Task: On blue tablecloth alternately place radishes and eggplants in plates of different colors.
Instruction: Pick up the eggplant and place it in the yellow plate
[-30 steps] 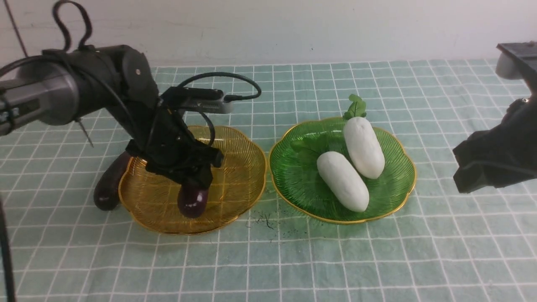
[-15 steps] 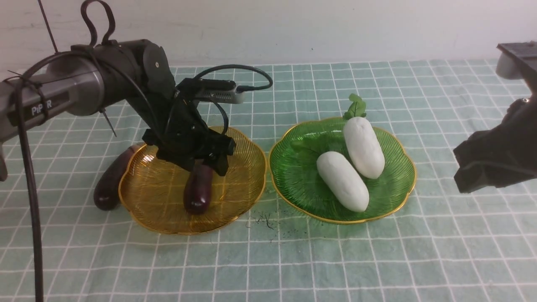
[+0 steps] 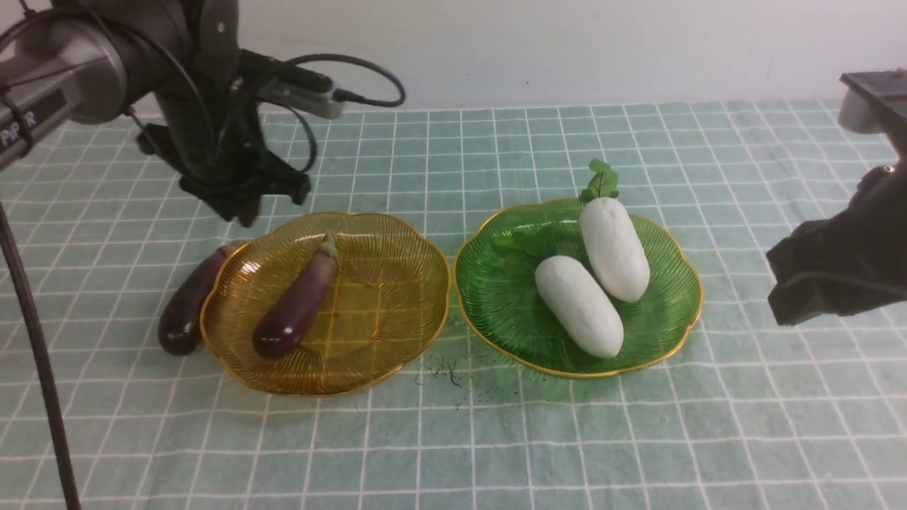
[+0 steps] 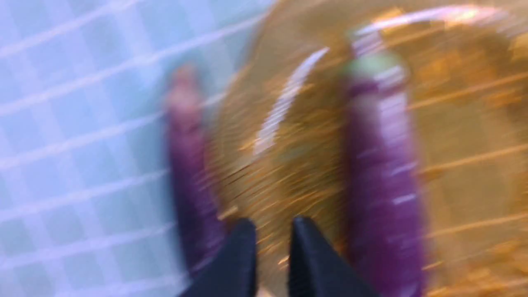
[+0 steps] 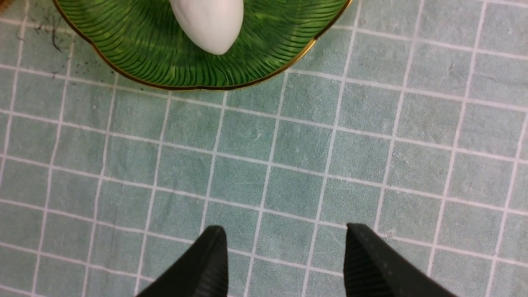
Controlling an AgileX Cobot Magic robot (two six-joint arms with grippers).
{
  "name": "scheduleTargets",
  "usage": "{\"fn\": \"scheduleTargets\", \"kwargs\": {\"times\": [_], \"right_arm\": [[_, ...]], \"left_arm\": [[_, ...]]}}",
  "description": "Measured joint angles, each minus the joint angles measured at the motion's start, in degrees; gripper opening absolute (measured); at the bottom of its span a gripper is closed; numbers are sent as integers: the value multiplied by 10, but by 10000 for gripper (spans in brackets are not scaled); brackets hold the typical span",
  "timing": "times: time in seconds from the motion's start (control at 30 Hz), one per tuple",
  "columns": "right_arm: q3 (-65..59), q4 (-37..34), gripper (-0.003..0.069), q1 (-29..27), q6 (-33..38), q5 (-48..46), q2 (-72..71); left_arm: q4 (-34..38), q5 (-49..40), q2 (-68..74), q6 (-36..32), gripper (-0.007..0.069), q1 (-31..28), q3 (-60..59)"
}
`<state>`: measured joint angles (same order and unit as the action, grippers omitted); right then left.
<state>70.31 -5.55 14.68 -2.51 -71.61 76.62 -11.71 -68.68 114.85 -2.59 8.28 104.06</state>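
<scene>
The left end effector has let go of the slender, glossy dark purple eggplant it was lowering a second ago and has risen behind the translucent ribbed amber plate with a gold rim. In the blurred left wrist view its jaws stand almost together with only a thin gap, holding nothing. That eggplant now lies free inside the amber plate, stem cap towards the far rim.

A second dark purple eggplant lies outside the amber plate on the pale teal gridded tablecloth covering the worktop. It is pressed against the rim on the side away from the matching green plate. Two long matte white radishes lie side by side in the green plate, just beside the amber plate.

The right end effector hangs with jaws spread wide over bare cloth, beyond the green plate as seen from the amber plate.

By my judgement one eggplant remains to be placed, and the left arm is best placed for it.
</scene>
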Motion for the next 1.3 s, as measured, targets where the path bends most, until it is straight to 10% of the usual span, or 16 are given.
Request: {"fn": "scheduleTargets", "kwargs": {"times": [0.4,1.0,1.3], "right_arm": [[0,2,356,0,0,4,0],[0,2,356,0,0,8,0],[0,2,356,0,0,8,0]], "left_arm": [[217,-17,31,-3,4,-192,-12],[245,36,99,-14,404,-172,-12],[251,71,99,-14,426,-172,-12]]}}
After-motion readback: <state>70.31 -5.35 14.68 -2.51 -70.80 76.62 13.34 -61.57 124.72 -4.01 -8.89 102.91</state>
